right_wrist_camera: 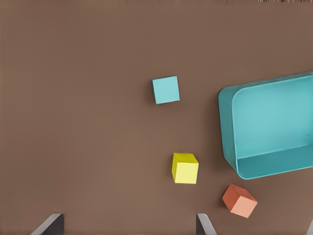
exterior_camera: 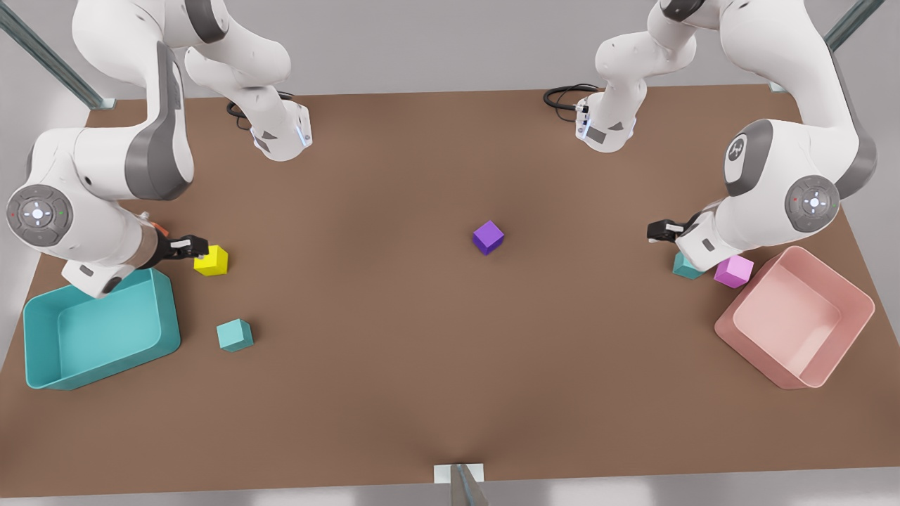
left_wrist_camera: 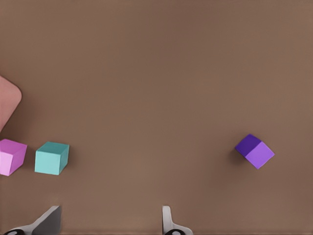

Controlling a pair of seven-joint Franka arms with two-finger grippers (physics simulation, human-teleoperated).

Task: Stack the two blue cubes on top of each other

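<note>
The two blue cubes lay far apart on the worktop [exterior_camera: 450, 365]: one [exterior_camera: 234, 334] near the teal bin [exterior_camera: 42, 330], the other [exterior_camera: 683, 268] beside the pink cube [exterior_camera: 733, 270]. They looked light and stiff, best pinched on flat opposite sides. The left hand [left_wrist_camera: 110, 223] and right hand [right_wrist_camera: 129, 225] were both spread, holding nothing.

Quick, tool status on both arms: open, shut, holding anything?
Left tool: open, empty, above the blue cube by the pink cube.
Right tool: open, empty, beside the yellow cube.
</note>
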